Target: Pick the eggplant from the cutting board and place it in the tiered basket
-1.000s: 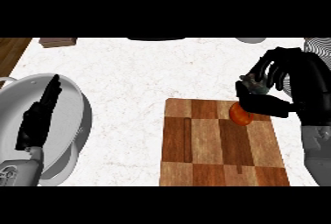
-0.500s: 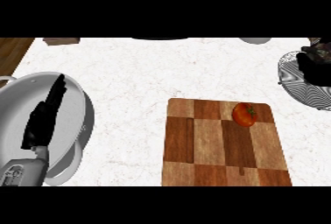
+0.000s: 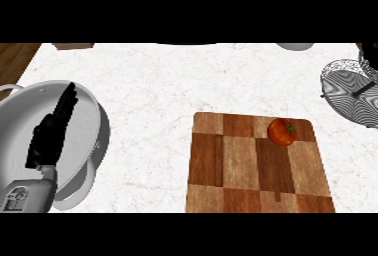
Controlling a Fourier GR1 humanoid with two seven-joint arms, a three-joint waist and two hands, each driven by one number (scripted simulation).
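While the counter (image 3: 184, 85) is white marble filling most of the view, a strip of wood floor (image 3: 16, 57) shows at 10 o'clock and a small brown object (image 3: 72, 46) sits at the far edge near 11. Grey rounded thing (image 3: 295, 46) at 1 o'clock on the far edge, can't tell what. Wood board (image 3: 244, 175) lies at 5 o'clock, checkered planks; on it one red-orange round item with a green stem (image 3: 281, 131) at the board's far right corner, looks more like a tomato than an eggplant. Wire basket (image 3: 347, 92) at 3 o'clock, mesh bowl, partly cut off by the edge; nothing visible inside, contents unclear. Large white pan (image 3: 88, 120) at 9 o'clock. Left hand (image 3: 53, 130) over the pan, fingers straight and pressed together, pointing to 12, holding nothing. Right hand is partly in view at the top right edge.
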